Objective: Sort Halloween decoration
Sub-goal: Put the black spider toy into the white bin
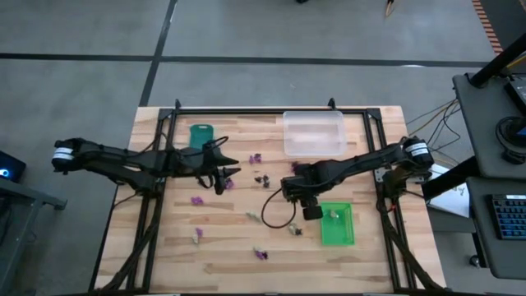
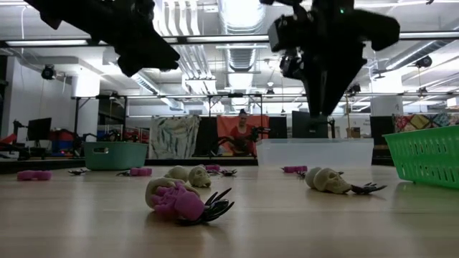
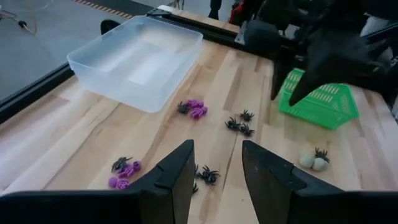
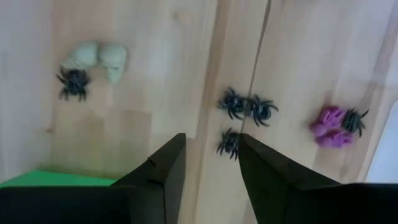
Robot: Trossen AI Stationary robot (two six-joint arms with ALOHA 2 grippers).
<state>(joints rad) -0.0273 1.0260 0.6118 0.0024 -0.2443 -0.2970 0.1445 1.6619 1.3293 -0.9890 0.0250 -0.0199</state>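
My right gripper [image 1: 313, 213] hangs beside the green tray [image 1: 337, 224], fingers spread, nothing between them; below it lie three black spiders [image 4: 239, 118]. My left gripper [image 1: 220, 177] waits above the table's left half, fingers parted and empty. Sorting has barely begun, I judge: the green tray holds at least one pale piece [image 1: 333, 215], the clear tray [image 1: 313, 133] looks empty, and I cannot see into the teal tray [image 1: 200, 136]. Most trinkets are still scattered on the table [image 1: 164, 255]: purple ones [image 3: 194, 108], skulls [image 4: 99, 57] and spiders.
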